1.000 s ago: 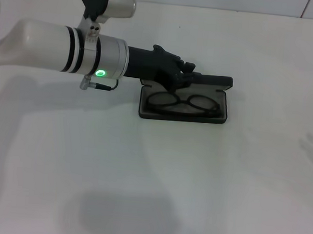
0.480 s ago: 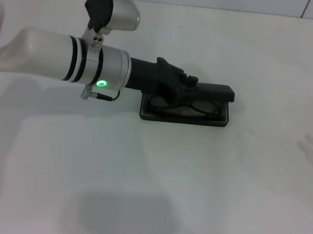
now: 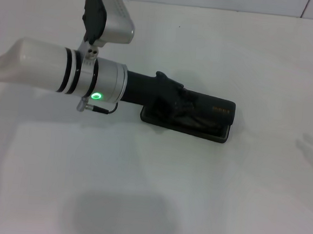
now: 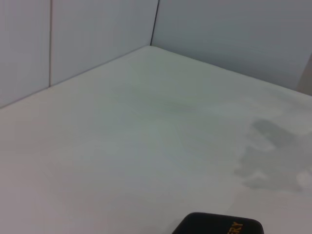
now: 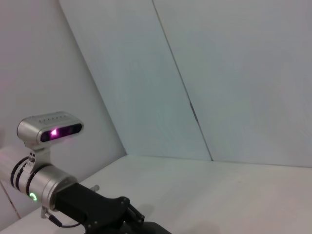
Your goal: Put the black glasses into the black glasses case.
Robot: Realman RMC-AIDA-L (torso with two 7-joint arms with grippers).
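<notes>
1. A single white tabletop fills the head view, carrying one case and nothing else that can be made out.
2. One arm is at work: the left arm reaches in from nine o'clock, and the left gripper rests on top of the case's lid near its nine o'clock end; whether its fingers are released or clenched cannot be told. The right gripper is not in view.
3. The one black glasses case lies just past the tabletop's centre toward one o'clock, its lid lowered almost onto the base, orange lettering showing on the lid toward three o'clock. The same lettered corner peeks into the left wrist view.
4. The black glasses are hidden; judging by the lowered lid, they probably lie inside the case, so the count seen is none.
5. Handling, as a judgement: the case looks stiff, light and smooth, likely to skid on the tabletop under a sideways push, so pressure is best applied straight down at the lid's middle. The thin frames would be fragile if pinched by the lid.
</notes>
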